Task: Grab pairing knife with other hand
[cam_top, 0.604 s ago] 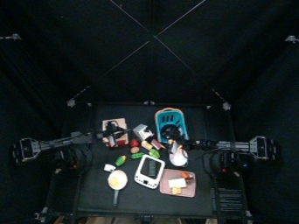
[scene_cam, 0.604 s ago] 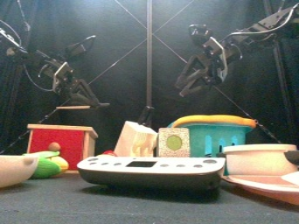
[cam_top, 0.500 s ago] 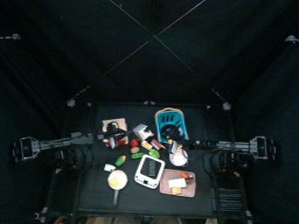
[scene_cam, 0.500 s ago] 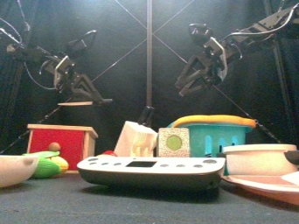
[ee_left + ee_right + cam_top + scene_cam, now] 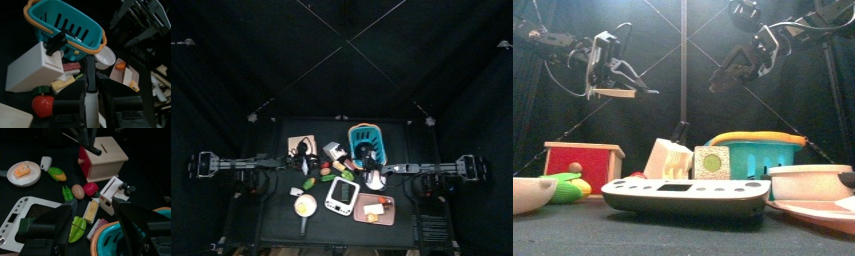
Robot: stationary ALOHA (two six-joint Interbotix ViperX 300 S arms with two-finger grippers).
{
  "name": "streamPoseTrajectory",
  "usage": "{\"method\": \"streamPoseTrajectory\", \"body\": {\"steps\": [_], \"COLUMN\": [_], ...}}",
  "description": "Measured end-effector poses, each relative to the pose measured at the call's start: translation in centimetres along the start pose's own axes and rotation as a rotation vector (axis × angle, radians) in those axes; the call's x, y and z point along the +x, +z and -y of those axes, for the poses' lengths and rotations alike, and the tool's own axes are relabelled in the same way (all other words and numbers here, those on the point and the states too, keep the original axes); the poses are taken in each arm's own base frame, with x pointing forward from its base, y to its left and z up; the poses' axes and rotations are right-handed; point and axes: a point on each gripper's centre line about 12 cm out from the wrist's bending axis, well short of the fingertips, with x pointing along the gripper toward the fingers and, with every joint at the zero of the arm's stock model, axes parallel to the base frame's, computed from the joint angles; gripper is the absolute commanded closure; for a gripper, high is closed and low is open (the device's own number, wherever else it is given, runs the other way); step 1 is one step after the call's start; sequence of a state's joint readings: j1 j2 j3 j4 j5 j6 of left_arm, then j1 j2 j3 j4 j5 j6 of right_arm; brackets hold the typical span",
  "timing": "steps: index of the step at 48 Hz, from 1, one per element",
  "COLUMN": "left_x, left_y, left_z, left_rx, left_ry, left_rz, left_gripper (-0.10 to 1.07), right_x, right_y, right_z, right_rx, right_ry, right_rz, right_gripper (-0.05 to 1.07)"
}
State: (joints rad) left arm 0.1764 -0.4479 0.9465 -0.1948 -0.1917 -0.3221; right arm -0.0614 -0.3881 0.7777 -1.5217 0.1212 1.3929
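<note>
Knife (image 5: 88,92) clamped between left fingers (image 5: 89,107); right fingers (image 5: 93,208) spread wide, empty, well apart

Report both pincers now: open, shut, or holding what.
Left pincer: shut on the paring knife, raised above the table.
Right pincer: open, empty, raised above the items.
</note>
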Motion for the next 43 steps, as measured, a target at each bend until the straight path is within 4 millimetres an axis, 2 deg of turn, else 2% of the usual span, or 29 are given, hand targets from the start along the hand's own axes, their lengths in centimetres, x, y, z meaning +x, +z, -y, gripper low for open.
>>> {"method": "streamPoseTrajectory", "body": {"steps": [7,19,32,43], "left_x": [0.9,1.5,2.8,4.2], "left_y": [-0.4,-0.3,-1.2,-1.3], "left_z": [1.2,4.0,4.2,4.7], "left_rx": [-0.096,-0.109,-0.137,-0.131], "left_ry": [-0.014,-0.083,-0.056,-0.05], "left_rz": [-0.022,-0.036,-0.104,-0.144], "left_gripper": [0.41,0.41,0.41,0.41], "right_x": [0.3,2.2,4.2,6.1], "right_y": [1.1,1.3,1.5,1.0], "right_z": [-0.8,-1.3,-2.2,-3.0], "right_rx": [-0.053,-0.157,-0.252,-0.297], "right_ry": [0.022,0.031,0.049,0.066], "right_rz": [0.027,0.012,0.005,-0.023], "right_gripper": [0.12,0.12,0.12,0.12]}}
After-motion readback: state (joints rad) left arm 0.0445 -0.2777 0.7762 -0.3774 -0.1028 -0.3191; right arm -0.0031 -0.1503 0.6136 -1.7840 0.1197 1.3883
